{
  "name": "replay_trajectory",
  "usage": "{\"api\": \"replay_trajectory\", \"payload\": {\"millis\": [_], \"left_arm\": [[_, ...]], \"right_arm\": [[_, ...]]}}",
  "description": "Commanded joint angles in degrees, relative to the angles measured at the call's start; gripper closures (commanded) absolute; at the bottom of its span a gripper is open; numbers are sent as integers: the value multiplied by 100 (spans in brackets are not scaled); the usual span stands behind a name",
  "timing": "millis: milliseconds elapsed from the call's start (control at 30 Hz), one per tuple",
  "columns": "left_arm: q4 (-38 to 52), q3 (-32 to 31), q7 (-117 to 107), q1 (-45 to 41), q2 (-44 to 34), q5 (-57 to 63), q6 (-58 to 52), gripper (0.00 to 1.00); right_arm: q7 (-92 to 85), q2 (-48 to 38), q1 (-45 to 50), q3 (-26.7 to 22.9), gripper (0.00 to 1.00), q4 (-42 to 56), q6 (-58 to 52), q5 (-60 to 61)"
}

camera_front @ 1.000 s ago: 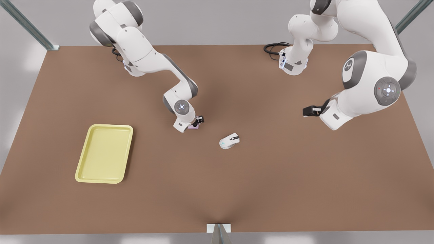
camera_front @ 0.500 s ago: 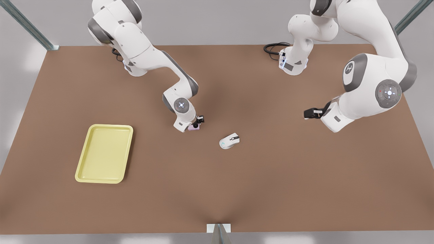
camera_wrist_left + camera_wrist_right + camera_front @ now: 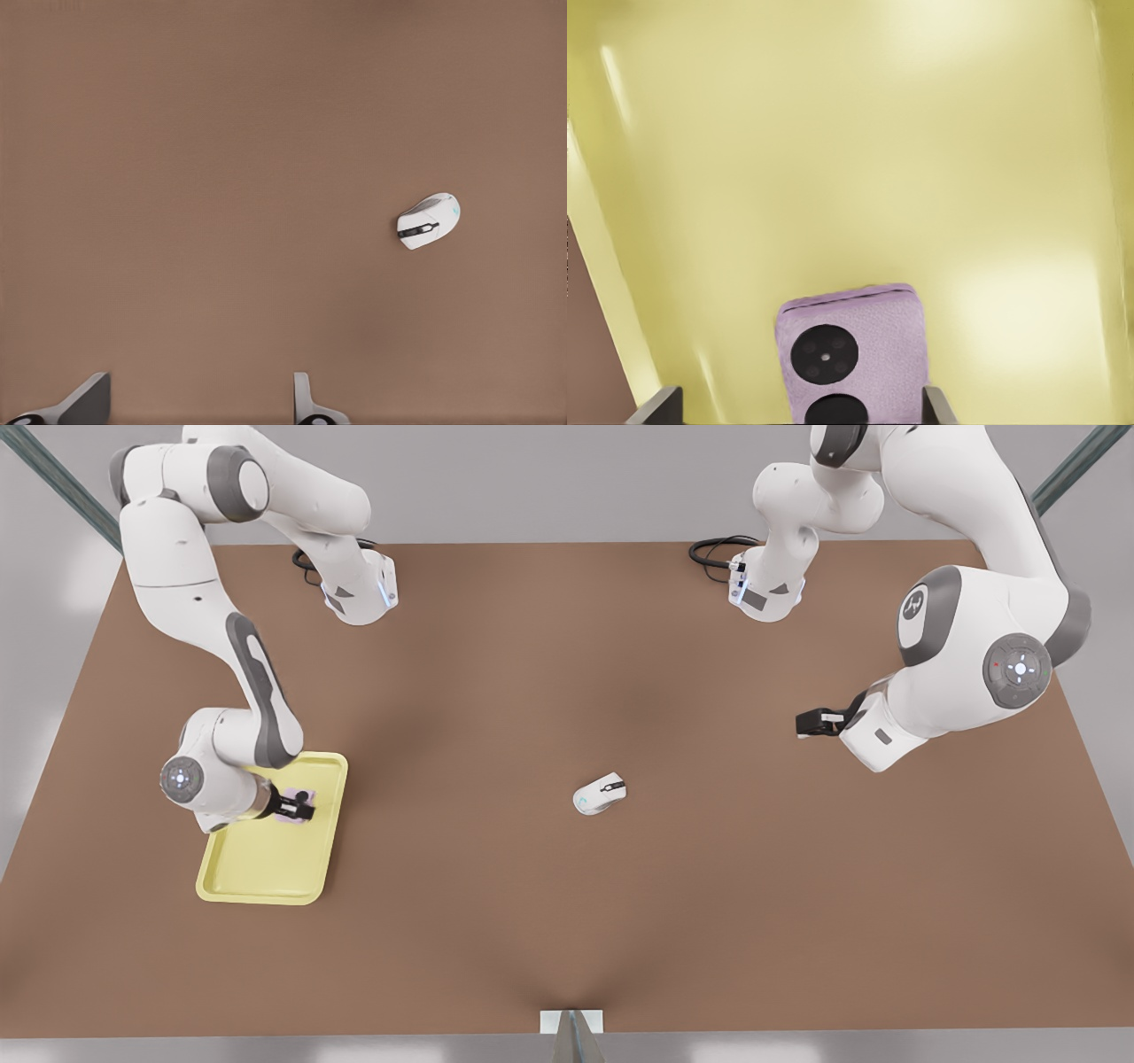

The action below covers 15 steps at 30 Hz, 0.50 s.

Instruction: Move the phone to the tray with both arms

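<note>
Right gripper (image 3: 301, 809): you see it over the tray on the front view's left, fingers (image 3: 660, 405) open at the phone's two sides.
Phone (image 3: 852, 359): pale pink, camera circles up, loose between those fingers over the tray's floor; you cannot tell whether it touches.
Tray (image 3: 266, 868): pale yellow, lying flat on the brown surface (image 3: 567, 921).
Left gripper (image 3: 808, 723): it waits over the surface at the front view's right, fingers (image 3: 310, 403) spread wide, holding nothing.
Mouse (image 3: 600, 793): white, near the middle of the surface, well apart from both grippers.
</note>
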Motion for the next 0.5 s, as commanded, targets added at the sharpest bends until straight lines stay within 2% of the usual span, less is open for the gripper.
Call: {"api": "replay_trajectory", "payload": {"millis": [0, 67, 133, 167, 233, 300, 400, 467], "left_arm": [[3, 2, 39, 0, -6, 14, -3, 0], [3, 2, 39, 0, -6, 5, -12, 0], [3, -7, 48, 0, 21, 322, -12, 0], [3, -7, 48, 0, 30, 313, -12, 0], [3, -7, 39, 0, 21, 322, -20, 0], [3, -7, 30, 0, 21, 322, -20, 0], [3, -7, 30, 0, 21, 322, -20, 0], [3, -7, 30, 0, 21, 322, -12, 0]], "right_arm": [[-2567, 31, 16, -10, 0, 196, -48, -35], [-2601, -31, 16, -1, 0, 521, -434, -35], [-2531, -127, 200, 51, 0, 1909, -1577, -17], [-2172, -312, 472, 25, 0, 2305, -2016, -43], [-1266, -1024, 692, 51, 0, 2349, -3053, -255], [-1011, -1059, 763, 51, 0, 3158, -3880, -131], [-967, -610, 754, 51, 0, 3527, -3723, -96], [-976, -1032, 701, 25, 0, 2895, -3327, 159]]}}
